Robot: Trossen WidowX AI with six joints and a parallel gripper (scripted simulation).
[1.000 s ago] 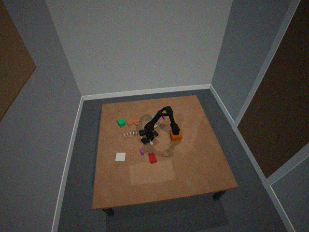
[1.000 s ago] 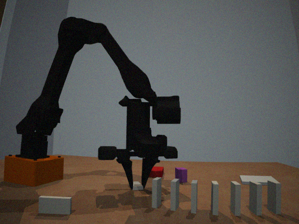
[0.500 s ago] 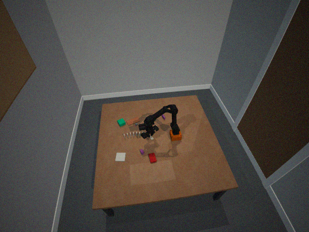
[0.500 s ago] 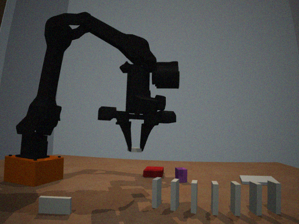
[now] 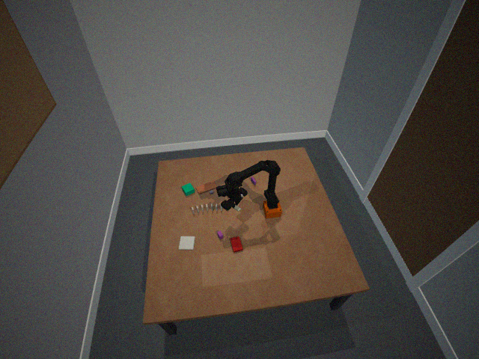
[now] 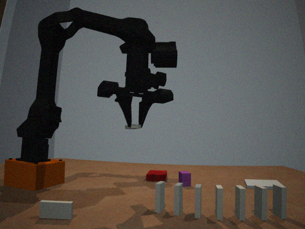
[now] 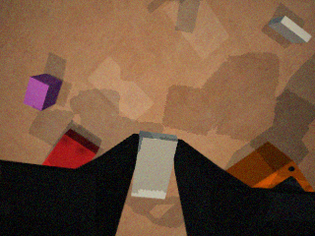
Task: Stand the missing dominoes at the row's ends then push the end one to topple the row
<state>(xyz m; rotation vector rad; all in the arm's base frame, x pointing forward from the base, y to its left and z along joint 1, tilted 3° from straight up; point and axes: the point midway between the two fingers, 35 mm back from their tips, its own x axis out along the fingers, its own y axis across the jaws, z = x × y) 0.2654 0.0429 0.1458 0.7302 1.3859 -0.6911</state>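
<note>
My gripper (image 6: 135, 125) (image 7: 157, 142) is shut on a pale domino (image 6: 133, 126) (image 7: 155, 164), gripped across its width. It is held flat, high above the table, a little to the base side of the row. Several pale dominoes stand upright in an evenly spaced row; the one at the base-side end (image 6: 159, 197) and the one at the far end (image 6: 279, 202) show in the exterior view. The row is partly beside the arm in the top view. Another loose domino (image 6: 55, 210) (image 7: 289, 30) rests on its long edge between the base and the row, separate from them.
A purple block (image 5: 220, 234) (image 6: 184, 178) (image 7: 39, 92), a red block (image 5: 236, 244) (image 6: 156, 175) (image 7: 71, 151) and a white tile (image 5: 186, 242) (image 6: 263, 183) lie on one side of the row. A green block (image 5: 188, 189), an orange piece (image 5: 204, 188) and another purple block (image 5: 253, 180) lie across from them.
</note>
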